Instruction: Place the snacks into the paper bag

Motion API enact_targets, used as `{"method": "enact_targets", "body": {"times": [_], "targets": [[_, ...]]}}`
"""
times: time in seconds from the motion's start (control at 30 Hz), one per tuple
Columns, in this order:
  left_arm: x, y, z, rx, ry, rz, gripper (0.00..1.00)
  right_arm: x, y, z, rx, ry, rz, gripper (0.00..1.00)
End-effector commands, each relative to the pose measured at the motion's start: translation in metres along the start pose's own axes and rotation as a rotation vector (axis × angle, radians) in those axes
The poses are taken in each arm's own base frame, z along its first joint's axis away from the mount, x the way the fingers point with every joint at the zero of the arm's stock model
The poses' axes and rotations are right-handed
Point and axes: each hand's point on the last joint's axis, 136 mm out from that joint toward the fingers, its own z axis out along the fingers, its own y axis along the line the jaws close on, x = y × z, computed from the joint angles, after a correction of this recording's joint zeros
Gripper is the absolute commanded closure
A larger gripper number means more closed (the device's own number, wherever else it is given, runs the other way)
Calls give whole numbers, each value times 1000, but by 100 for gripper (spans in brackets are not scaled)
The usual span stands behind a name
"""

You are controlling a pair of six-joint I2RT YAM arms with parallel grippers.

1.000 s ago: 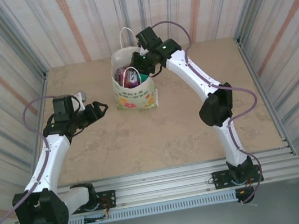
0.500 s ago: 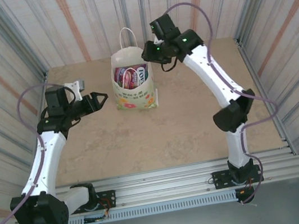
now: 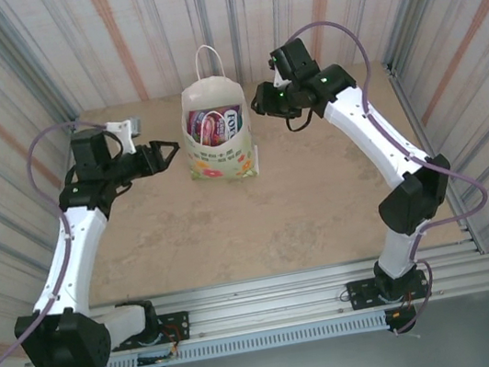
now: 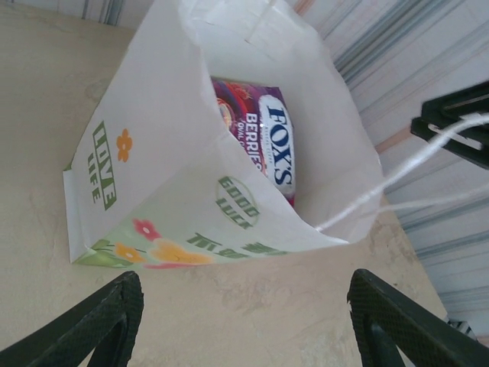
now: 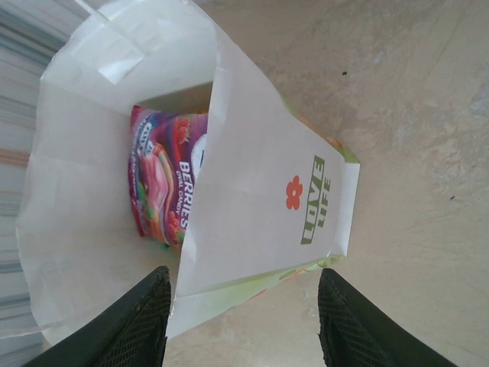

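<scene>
The white paper bag (image 3: 221, 154) stands upright at the back middle of the table, mouth open. A purple snack packet (image 3: 217, 124) lies on top inside it, with other snacks hidden beneath. The same packet (image 4: 263, 134) shows through the bag's mouth (image 4: 176, 130) in the left wrist view, and again (image 5: 162, 191) inside the bag (image 5: 260, 191) in the right wrist view. My left gripper (image 3: 167, 149) (image 4: 244, 321) hovers open and empty just left of the bag. To the bag's right, at its rim height, my right gripper (image 3: 257, 103) (image 5: 244, 325) is open and empty.
Striped walls (image 3: 17, 98) close in the table on three sides. The bag's loop handle (image 3: 209, 59) stands up at the back, and another handle (image 4: 428, 149) hangs toward the right gripper. Bare tabletop (image 3: 252, 229) lies in front of the bag.
My right gripper has pulled out of the bag's mouth, moved right and opened. The left gripper has swung back and closer to the bag's left side.
</scene>
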Motion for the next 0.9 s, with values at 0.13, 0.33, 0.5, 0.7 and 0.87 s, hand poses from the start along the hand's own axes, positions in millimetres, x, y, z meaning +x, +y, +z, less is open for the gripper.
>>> {"method": "enact_targets", "body": {"times": [0.13,0.33,0.5,0.7,0.87], "targets": [[-38,0,10,-109,-43,9,26,-10,14,16,-44,18,-33,46],[-48,8,32,-266,53,0,27,-19,16,39,-3,39,-78,46],[-53,5,47,-362,92,61,29,-25,15,55,60,37,-118,46],[-60,5,66,-443,130,149,35,-22,15,79,62,71,-112,47],[-61,10,81,-471,145,163,44,-17,13,95,69,91,-107,49]]}}
